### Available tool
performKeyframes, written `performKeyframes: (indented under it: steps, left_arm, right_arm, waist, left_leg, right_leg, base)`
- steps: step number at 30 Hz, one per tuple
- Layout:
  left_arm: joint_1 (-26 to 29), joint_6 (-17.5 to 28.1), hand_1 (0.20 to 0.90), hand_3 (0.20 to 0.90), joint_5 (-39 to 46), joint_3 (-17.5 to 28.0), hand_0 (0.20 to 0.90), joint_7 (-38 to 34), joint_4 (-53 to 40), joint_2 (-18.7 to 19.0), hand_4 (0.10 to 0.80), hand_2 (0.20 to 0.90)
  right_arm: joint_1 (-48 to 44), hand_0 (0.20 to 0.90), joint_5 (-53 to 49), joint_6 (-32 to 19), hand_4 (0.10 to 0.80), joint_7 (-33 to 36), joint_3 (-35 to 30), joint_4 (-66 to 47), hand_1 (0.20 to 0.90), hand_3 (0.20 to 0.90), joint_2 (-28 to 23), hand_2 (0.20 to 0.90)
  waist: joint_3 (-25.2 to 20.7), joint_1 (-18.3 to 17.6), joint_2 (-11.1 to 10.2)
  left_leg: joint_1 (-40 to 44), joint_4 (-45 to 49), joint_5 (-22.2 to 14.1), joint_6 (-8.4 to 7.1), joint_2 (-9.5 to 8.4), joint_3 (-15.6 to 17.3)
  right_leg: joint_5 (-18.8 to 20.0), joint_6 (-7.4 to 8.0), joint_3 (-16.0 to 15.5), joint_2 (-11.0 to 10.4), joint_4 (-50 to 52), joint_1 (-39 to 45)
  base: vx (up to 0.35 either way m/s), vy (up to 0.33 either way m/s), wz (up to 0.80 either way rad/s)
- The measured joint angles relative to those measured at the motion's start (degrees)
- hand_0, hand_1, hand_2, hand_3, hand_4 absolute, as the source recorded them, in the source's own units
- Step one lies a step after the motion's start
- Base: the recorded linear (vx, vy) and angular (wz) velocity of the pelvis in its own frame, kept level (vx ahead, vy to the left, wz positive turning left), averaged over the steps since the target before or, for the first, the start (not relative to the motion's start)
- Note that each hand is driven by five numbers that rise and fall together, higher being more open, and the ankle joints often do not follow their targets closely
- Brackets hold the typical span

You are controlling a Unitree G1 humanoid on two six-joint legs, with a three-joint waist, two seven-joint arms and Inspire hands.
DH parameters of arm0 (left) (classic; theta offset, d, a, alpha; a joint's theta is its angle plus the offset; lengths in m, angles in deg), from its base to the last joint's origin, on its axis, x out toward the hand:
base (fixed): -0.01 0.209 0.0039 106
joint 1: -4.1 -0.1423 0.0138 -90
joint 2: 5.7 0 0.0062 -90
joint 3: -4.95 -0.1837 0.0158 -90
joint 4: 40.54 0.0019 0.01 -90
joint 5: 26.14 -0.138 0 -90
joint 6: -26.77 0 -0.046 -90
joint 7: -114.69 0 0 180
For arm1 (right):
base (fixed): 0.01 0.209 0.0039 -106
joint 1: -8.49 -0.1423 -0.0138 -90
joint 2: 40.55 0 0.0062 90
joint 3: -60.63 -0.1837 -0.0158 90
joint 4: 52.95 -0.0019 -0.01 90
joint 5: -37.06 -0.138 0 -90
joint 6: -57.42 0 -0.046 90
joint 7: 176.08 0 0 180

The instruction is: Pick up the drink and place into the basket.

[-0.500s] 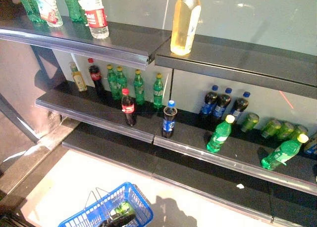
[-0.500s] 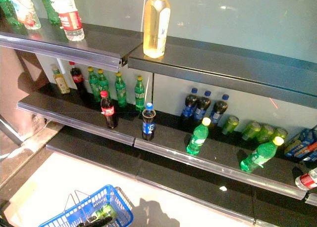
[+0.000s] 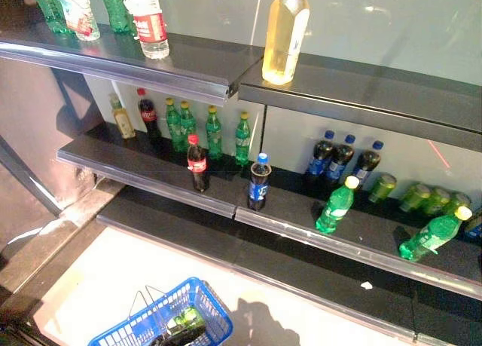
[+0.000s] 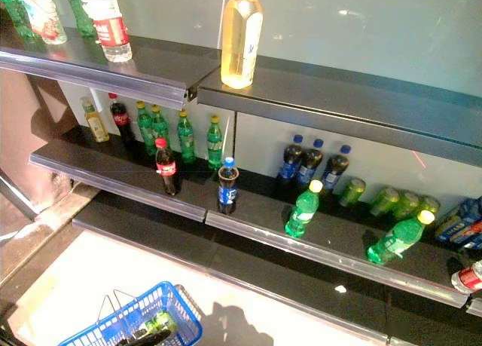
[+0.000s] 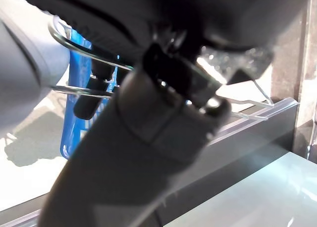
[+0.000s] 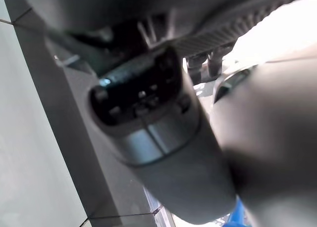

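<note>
A blue wire basket sits low at the left, with a green bottle lying in it and my dark left hand reaching into it. Drinks stand on the shelves: a blue-capped cola bottle and a red-capped cola bottle at the front of the middle shelf, a yellow tea bottle on the top shelf. Only my left hand shows in the eye views. My left hand fills its wrist view, close to the basket's wire handles. My right hand fills its own view, with no drink in it.
Two green bottles lean on the middle shelf's right part, with green cans and dark bottles behind. Green bottles line the back left. Water bottles stand on the top shelf. A low black ledge runs below.
The whole picture has shifted slightly, so the camera moved. The bottles and the basket stay where they were.
</note>
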Motion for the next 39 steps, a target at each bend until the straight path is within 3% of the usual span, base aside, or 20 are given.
performKeyframes:
  steps: [12,17,24,28,34,39]
  left_arm:
    - [0.09,-0.01,0.300,0.200,0.00,-0.04,0.300,-0.02,0.02,0.00,0.100,0.300]
    - [0.20,-0.08,0.300,0.200,-0.01,-0.09,0.300,-0.08,-0.01,0.00,0.100,0.300]
    - [0.13,-0.42,0.300,0.200,-0.04,-0.34,0.300,-0.39,-1.01,0.05,0.100,0.300]
    - [-0.23,-0.82,0.300,0.200,-0.24,-0.50,0.300,-0.85,-2.61,0.24,0.100,0.300]
    - [-0.39,-2.02,0.300,0.200,-1.73,0.04,0.300,-1.28,-5.67,0.77,0.100,0.300]
    - [-0.25,-2.02,0.300,0.200,-2.31,0.27,0.300,-1.27,-6.19,1.10,0.100,0.300]
  right_arm:
    - [-1.38,0.900,2.71,2.80,0.800,3.18,0.14,-0.08,0.900,0.900,0.03,0.900]
    - [-2.32,0.900,9.34,1.47,0.800,9.43,2.95,-2.20,0.900,0.900,0.01,0.900]
    - [-2.04,0.900,10.95,-0.37,0.800,14.02,7.57,-9.21,0.900,0.900,-0.42,0.900]
    - [-1.30,0.900,12.41,-0.40,0.800,14.57,10.41,-21.21,0.900,0.900,-1.56,0.900]
    - [-0.18,0.900,13.50,3.76,0.800,14.48,14.08,-46.10,0.900,0.900,-5.68,0.900]
    - [-0.55,0.900,13.77,4.87,0.800,11.99,14.20,-57.51,0.900,0.900,-8.02,0.900]
  waist:
    - [0.00,0.07,0.00]
    - [0.01,0.46,0.01]
    - [0.29,1.15,-0.10]
    - [1.15,1.46,-0.63]
    - [2.50,1.48,-1.85]
    - [2.86,1.49,-2.65]
  left_leg:
    - [0.00,0.00,-0.01,0.00,0.00,-0.04]
    - [0.03,0.02,0.00,-0.01,-0.02,-0.23]
    - [-0.02,0.02,0.01,-0.02,0.04,-0.39]
    - [-0.51,0.03,0.16,-0.01,0.01,-1.48]
    - [-1.73,0.32,0.84,-0.30,-0.08,-3.16]
    - [-1.99,0.33,1.15,-0.32,-0.15,-3.67]
  right_leg:
    - [-0.03,0.01,-0.03,0.00,0.00,0.03]
    - [-0.07,0.04,-0.21,0.11,0.00,0.24]
    - [-0.09,0.04,-0.34,0.22,-0.01,0.30]
    - [-0.19,0.11,-1.52,0.28,0.00,0.67]
    - [-0.49,0.30,-1.59,0.30,0.01,0.79]
    - [-0.68,0.22,-1.41,0.26,0.02,0.82]
  base:
    - [0.000,0.000,0.00]
    - [0.000,0.000,0.00]
    - [-0.002,-0.005,0.00]
    - [-0.011,-0.036,0.12]
    - [-0.004,-0.025,0.16]
    - [0.008,0.004,0.10]
